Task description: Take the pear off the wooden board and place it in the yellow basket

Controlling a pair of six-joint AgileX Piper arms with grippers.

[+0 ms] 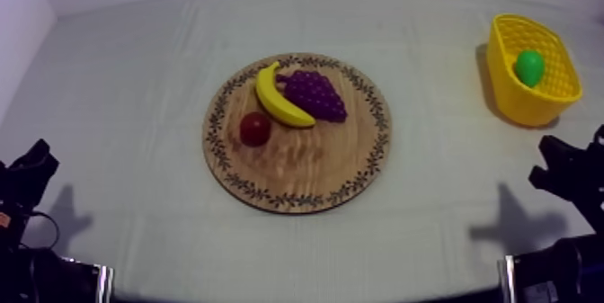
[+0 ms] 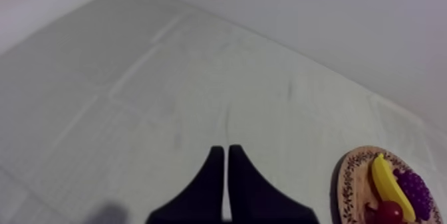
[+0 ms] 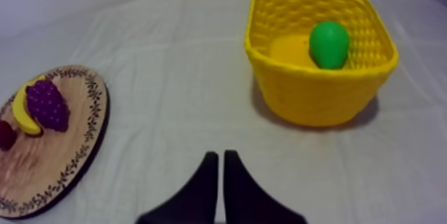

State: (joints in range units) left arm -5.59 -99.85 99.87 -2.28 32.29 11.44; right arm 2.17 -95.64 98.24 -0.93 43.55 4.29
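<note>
The green pear (image 1: 529,67) (image 3: 329,44) lies inside the yellow basket (image 1: 550,98) (image 3: 319,100) at the table's far right. The round wooden board (image 1: 306,176) (image 2: 352,183) (image 3: 46,167) sits mid-table and carries a banana (image 1: 279,98) (image 2: 389,188) (image 3: 21,119), a bunch of grapes (image 1: 316,94) (image 2: 416,190) (image 3: 46,104) and a small red fruit (image 1: 255,129) (image 2: 389,212) (image 3: 5,135). My left gripper (image 1: 31,164) (image 2: 226,157) rests low at the left, shut on nothing. My right gripper (image 1: 562,164) (image 3: 220,160) rests low at the right, shut on nothing, short of the basket.
Grey-white cloth (image 1: 135,82) covers the table, with open room between the board and the basket and to the board's left. A pale wall rises behind the table's far edge.
</note>
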